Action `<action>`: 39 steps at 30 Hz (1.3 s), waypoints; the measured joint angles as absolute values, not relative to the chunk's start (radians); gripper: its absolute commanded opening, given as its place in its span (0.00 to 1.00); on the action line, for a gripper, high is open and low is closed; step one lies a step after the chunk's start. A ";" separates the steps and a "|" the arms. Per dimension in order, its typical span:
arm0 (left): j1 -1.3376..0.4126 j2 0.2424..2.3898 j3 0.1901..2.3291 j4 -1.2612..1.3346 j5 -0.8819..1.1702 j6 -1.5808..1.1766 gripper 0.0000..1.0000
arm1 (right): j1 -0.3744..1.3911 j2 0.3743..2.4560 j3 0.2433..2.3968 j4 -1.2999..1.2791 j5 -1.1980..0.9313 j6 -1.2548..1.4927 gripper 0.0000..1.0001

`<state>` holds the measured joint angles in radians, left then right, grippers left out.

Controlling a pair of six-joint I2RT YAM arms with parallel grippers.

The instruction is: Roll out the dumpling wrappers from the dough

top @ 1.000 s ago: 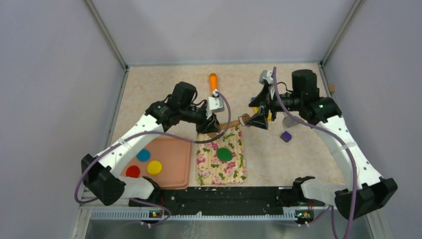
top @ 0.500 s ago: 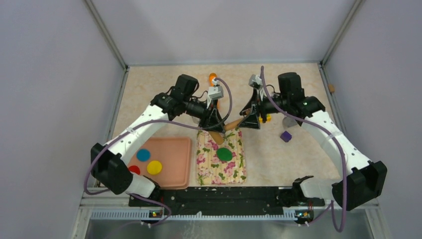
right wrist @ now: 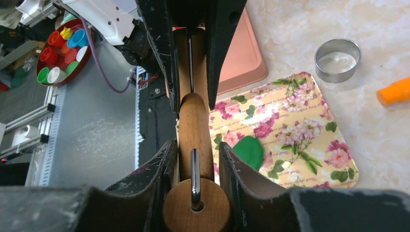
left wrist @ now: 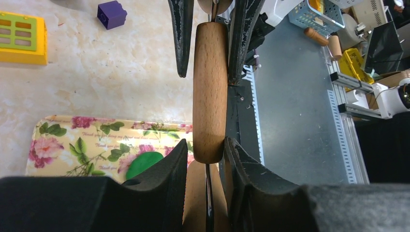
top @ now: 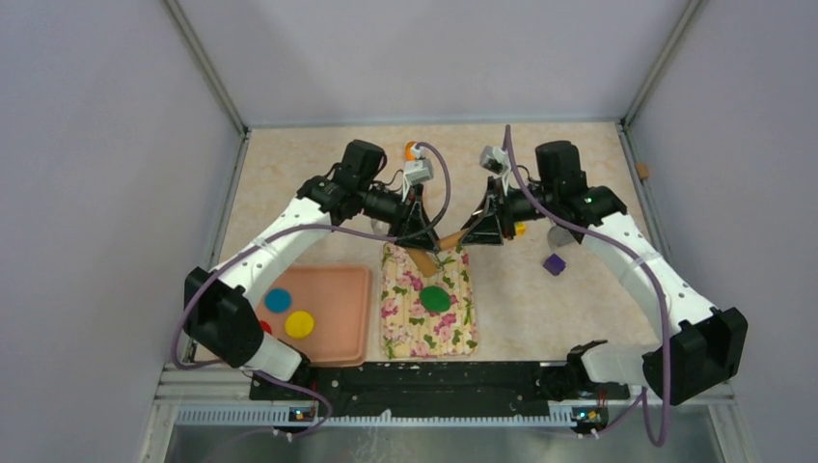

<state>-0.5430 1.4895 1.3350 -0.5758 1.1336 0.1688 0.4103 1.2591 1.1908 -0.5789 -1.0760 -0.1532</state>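
Observation:
The dark green dough [top: 435, 298] lies flattened on the floral mat [top: 453, 328]; it also shows as dough [left wrist: 143, 163] and dough [right wrist: 249, 151]. Blue [top: 278, 300], yellow [top: 299, 323] and red [top: 263, 328] dumpling wrappers lie in the pink tray [top: 338, 318], the red one partly hidden by my left arm. A wooden rolling pin [top: 436, 249] hangs over the mat's far edge. My left gripper [top: 417, 236] is shut on one end of the pin [left wrist: 210, 87]. My right gripper [top: 479, 230] is shut on the other end [right wrist: 194, 125].
An orange tool [top: 411, 149] lies at the back. A purple block and a yellow block sit to the right of the mat, and a metal ring cutter sits behind it, at its left. The table's metal front rail [top: 424, 413] runs along the near edge by the arm bases.
My right gripper moved left to the pin's free end and closed on it. The left gripper kept its hold and shifted slightly right.

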 measured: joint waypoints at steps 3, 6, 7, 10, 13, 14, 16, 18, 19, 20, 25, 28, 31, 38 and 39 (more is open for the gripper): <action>-0.537 1.500 1.336 -0.576 1.135 0.165 0.30 | 0.410 1.266 1.187 -0.573 -1.075 -0.152 0.00; -0.533 1.508 1.336 -0.574 1.104 0.160 0.68 | 0.410 1.269 1.184 -0.575 -1.052 -0.159 0.00; -0.530 1.508 1.336 -0.568 1.079 0.160 0.73 | 0.411 1.269 1.184 -0.583 -1.036 -0.165 0.00; -0.500 1.504 1.328 -0.561 0.979 0.151 0.79 | 0.411 1.269 1.184 -0.638 -0.941 -0.215 0.00; -0.463 1.475 1.281 -0.561 0.881 0.147 0.80 | 0.411 1.263 1.184 -0.698 -0.827 -0.284 0.00; -0.454 1.461 1.258 -0.560 0.844 0.140 0.79 | 0.411 1.259 1.184 -0.714 -0.788 -0.301 0.00; -0.439 1.426 1.196 -0.551 0.757 0.115 0.77 | 0.411 1.242 1.181 -0.739 -0.704 -0.334 0.00; -0.436 1.393 1.122 -0.542 0.667 0.080 0.75 | 0.411 1.215 1.172 -0.756 -0.630 -0.359 0.00; -0.437 1.384 1.091 -0.541 0.628 0.062 0.73 | 0.411 1.204 1.169 -0.769 -0.599 -0.370 0.00; -0.437 1.383 1.065 -0.541 0.588 0.045 0.71 | 0.411 1.193 1.165 -0.779 -0.570 -0.384 0.00; -0.445 1.430 1.015 -0.548 0.444 0.036 0.62 | 0.411 1.156 1.165 -0.851 -0.450 -0.454 0.00; -0.473 1.488 1.034 -0.546 0.405 0.114 0.59 | 0.411 1.142 1.165 -0.889 -0.408 -0.473 0.00; -0.529 1.596 1.112 -0.548 0.382 0.226 0.56 | 0.411 1.122 1.174 -0.926 -0.384 -0.482 0.00; -0.574 1.882 1.423 -0.602 0.372 0.466 0.52 | 0.411 1.056 1.299 -1.028 -0.379 -0.495 0.00; -0.577 1.922 1.472 -0.620 0.372 0.498 0.51 | 0.411 1.046 1.314 -1.039 -0.379 -0.496 0.00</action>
<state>-0.5774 1.9221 1.4723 -0.6205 0.3717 0.4984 0.4107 1.0458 1.3136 -1.0389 -0.3786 -0.4957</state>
